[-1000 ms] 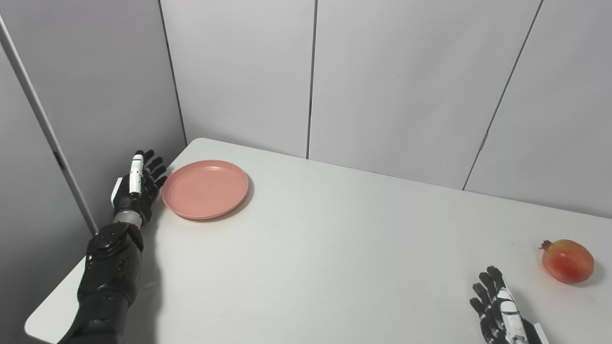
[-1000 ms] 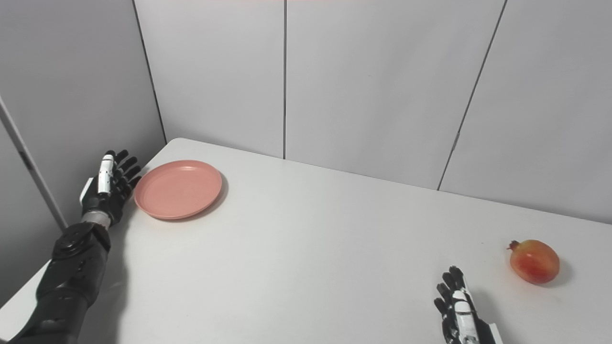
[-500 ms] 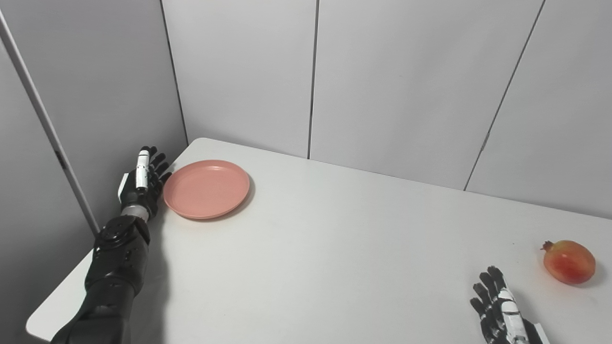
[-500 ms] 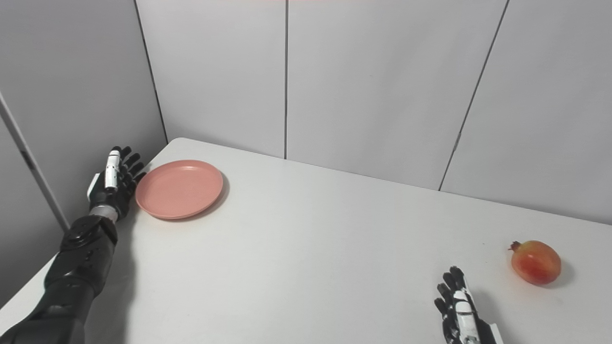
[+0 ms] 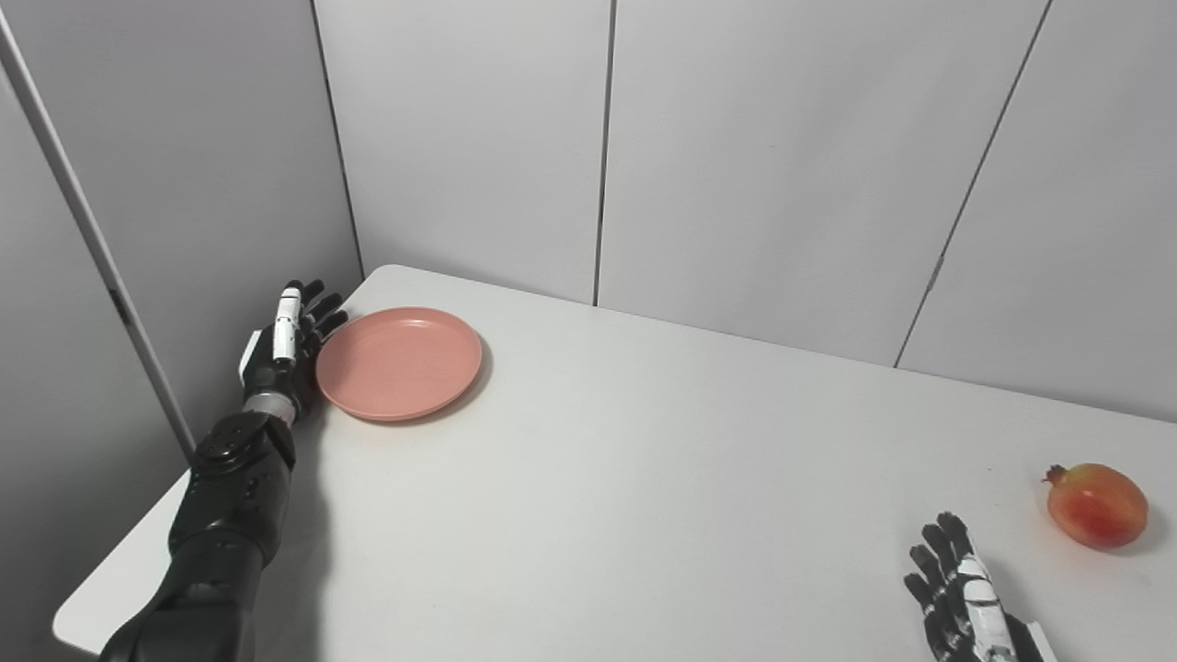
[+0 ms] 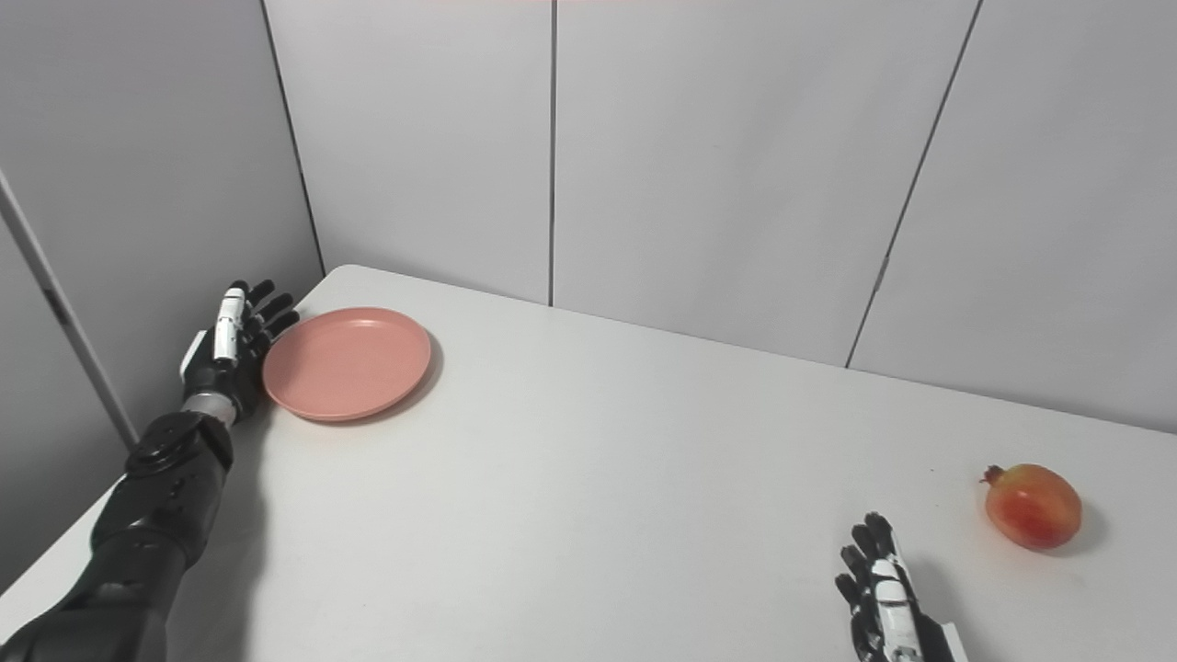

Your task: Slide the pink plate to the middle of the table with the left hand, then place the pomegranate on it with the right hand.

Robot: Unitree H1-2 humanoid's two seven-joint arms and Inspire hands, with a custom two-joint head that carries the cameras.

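The pink plate [image 5: 398, 363] lies flat near the table's far left corner. My left hand [image 5: 288, 345] is open with fingers spread, right against the plate's left rim at the table's left edge; I cannot tell if it touches. The red-orange pomegranate [image 5: 1096, 505] lies at the right side of the table. My right hand [image 5: 961, 602] is open and empty, resting low at the front right, to the left of the pomegranate and nearer me, apart from it.
The white table [image 5: 644, 478] has grey wall panels [image 5: 736, 156] close behind it and a side wall [image 5: 165, 184] close on the left. The table's left edge runs just beside my left arm [image 5: 225, 515].
My left hand has moved forward and right along the table's left edge, closing on the plate's rim. The plate, the pomegranate and the right hand have not moved; the view shifted slightly.
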